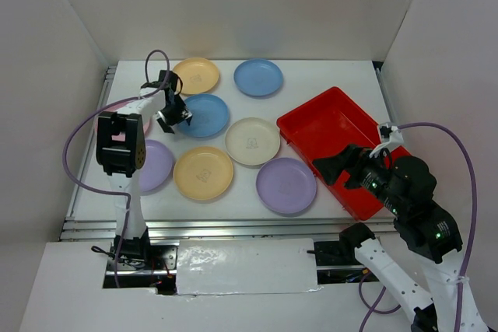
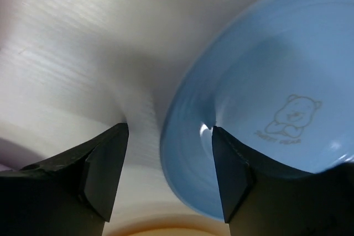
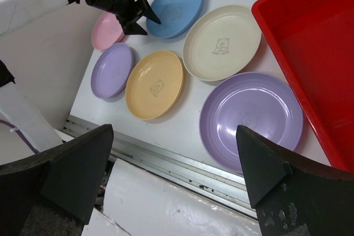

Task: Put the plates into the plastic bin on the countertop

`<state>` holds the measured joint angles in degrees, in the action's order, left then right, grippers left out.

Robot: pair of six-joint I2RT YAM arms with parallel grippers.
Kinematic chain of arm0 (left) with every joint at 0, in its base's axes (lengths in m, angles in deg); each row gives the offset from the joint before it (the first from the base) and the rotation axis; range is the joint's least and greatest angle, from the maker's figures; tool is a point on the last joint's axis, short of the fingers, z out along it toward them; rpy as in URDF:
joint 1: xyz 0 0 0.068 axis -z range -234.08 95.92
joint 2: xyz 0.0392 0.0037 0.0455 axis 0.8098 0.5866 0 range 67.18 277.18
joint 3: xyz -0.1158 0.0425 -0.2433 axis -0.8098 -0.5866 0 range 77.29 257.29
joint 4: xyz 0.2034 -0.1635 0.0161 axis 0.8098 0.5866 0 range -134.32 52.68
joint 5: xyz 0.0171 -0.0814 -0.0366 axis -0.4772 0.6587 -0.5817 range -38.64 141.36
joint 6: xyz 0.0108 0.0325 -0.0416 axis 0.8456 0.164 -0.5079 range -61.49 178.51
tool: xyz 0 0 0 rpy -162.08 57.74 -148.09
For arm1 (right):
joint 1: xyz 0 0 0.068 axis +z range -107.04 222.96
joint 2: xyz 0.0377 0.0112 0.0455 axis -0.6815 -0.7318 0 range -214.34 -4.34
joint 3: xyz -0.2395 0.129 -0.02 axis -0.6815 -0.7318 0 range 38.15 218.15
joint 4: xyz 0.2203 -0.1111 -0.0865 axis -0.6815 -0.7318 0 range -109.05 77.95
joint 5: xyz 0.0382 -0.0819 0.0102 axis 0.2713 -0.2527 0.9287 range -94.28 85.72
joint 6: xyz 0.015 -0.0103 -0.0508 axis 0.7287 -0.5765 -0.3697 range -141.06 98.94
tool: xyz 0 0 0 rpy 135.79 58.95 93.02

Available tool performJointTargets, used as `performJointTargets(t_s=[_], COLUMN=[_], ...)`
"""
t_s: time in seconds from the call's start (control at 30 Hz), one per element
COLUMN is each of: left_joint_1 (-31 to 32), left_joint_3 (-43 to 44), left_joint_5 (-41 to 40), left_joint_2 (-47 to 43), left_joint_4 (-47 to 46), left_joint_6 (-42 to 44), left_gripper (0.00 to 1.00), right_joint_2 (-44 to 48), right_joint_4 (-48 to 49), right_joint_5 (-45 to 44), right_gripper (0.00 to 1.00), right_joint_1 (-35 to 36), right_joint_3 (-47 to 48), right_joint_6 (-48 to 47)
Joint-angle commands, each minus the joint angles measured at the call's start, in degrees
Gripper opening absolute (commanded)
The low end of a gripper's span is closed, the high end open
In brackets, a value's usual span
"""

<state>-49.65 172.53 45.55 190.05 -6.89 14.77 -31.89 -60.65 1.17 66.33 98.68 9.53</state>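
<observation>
Eight plates are laid flat on the countertop, all outside the plastic bin, which is set at an angle on the right side.

Far row: far yellow-orange plate at left, far blue plate to its right. Mid row, left to right: pink plate, partly hidden in the top view by the left arm; mid blue plate; cream plate. Near row: left lilac plate, near yellow-orange plate & right lilac plate, the last just beside the bin's near-left wall.

The left gripper is held low at the left rim of the mid blue plate. In the wrist view its jaws are parted w/ the rim between them: one finger is set over the plate's inside, the other over bare countertop. Contact w/ the rim cannot be told; nothing is clamped.

The right gripper is held above the bin's near-left wall, jaws spread wide, nothing held. In its wrist view the right lilac plate, the cream plate & the bin are seen below it.
</observation>
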Motion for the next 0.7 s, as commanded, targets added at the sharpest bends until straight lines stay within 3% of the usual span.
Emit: performJointTargets(t_s=[0.0,0.03,0.07,0.13,0.17,0.27,0.33,0.67], left_joint_1=[1.2,1.2,1.29,1.29,1.55,1.73,1.73,6.02], left_joint_3=[0.03,-0.14,-0.49,-2.41,-3.65,-8.39,-10.68,-10.17], left_joint_5=[-2.99,-3.07,-3.25,-4.47,-5.96,-8.69,-9.66,-12.74], left_joint_2=[2.72,3.25,3.43,2.47,0.2,-6.2,-9.21,-30.03], left_joint_4=[1.07,1.07,0.89,0.54,0.1,-2.0,-2.97,-5.52], left_joint_6=[-1.52,-1.78,-1.87,-2.83,-3.18,-4.59,-5.47,-4.59], left_gripper=[0.73,0.68,0.47,0.34,0.22,0.06,0.0,0.0], right_joint_2=[-0.4,-0.31,-0.22,-0.13,-0.05,-0.31,-0.4,-0.05], right_joint_4=[4.48,4.56,4.57,4.39,4.3,4.04,4.21,3.86], right_joint_5=[1.31,1.4,1.49,1.31,1.05,0.88,1.14,-0.09], right_gripper=[1.0,1.0,1.0,1.0,1.0,1.0,1.0,1.0], right_joint_1=[0.18,0.18,0.27,0.18,0.27,0.18,0.27,0.09], right_joint_3=[-0.06,-0.15,-0.15,-0.15,-0.06,0.37,0.38,-0.06], right_joint_6=[0.08,0.0,0.08,0.09,0.0,0.0,0.09,-0.09])
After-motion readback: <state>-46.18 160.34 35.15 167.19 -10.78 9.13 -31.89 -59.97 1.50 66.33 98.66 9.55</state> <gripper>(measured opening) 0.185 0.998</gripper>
